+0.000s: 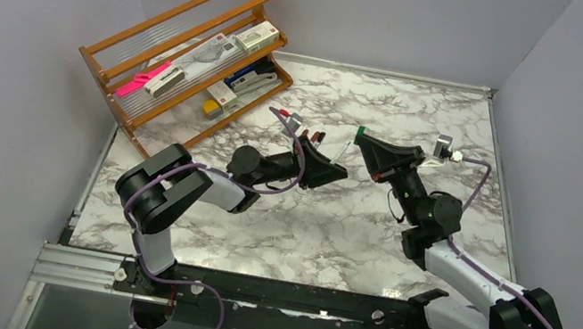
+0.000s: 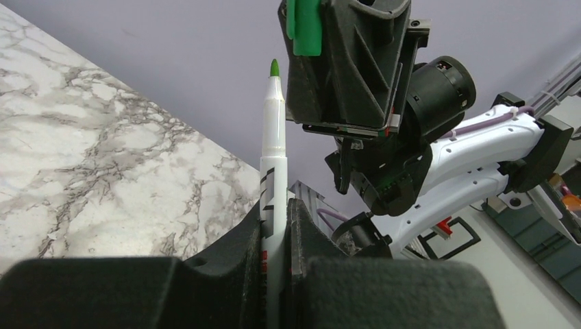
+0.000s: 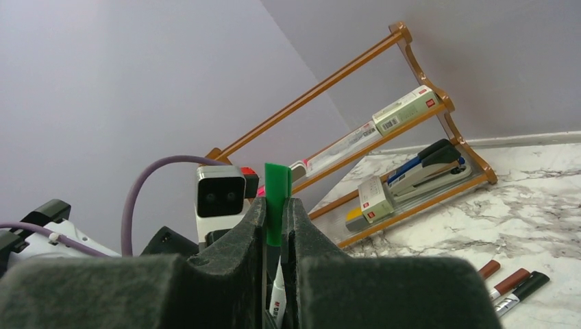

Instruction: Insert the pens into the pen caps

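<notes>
White plastic pen (image 2: 273, 164), green felt tip, black barrel print unreadable, sits clamped between the left gripper (image 2: 276, 219) fingers; the right gripper (image 3: 277, 212) pinches a smooth green cap (image 3: 277, 188) near the tip, not touching

Marble-patterned table (image 1: 331, 226). Wooden rack (image 1: 191, 47) stands at far left corner. Few pens (image 3: 512, 281), brown and black ends, lie side by side right of rack's near end.
</notes>
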`<state>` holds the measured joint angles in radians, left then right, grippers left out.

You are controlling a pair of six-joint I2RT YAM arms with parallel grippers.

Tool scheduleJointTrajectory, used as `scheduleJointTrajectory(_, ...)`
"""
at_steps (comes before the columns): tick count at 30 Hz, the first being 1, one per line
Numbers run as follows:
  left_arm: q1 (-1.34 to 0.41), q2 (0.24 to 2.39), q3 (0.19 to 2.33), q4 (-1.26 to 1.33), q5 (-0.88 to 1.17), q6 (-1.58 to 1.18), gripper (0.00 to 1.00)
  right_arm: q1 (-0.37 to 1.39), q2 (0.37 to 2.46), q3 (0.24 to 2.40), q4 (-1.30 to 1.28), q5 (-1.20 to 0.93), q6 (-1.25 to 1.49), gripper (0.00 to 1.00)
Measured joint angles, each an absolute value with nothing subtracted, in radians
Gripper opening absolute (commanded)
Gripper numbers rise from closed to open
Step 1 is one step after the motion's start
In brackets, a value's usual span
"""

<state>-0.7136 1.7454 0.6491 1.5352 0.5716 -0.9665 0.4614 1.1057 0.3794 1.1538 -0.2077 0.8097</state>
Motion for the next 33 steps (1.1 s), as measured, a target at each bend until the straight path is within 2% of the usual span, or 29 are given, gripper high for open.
scheduleJointTrajectory(33,-0.729,1.745,0.651,1.537,0.593,-0.95,0.0,0.461,1.124,0.376,1.156,-0.238,0.807,0.01)
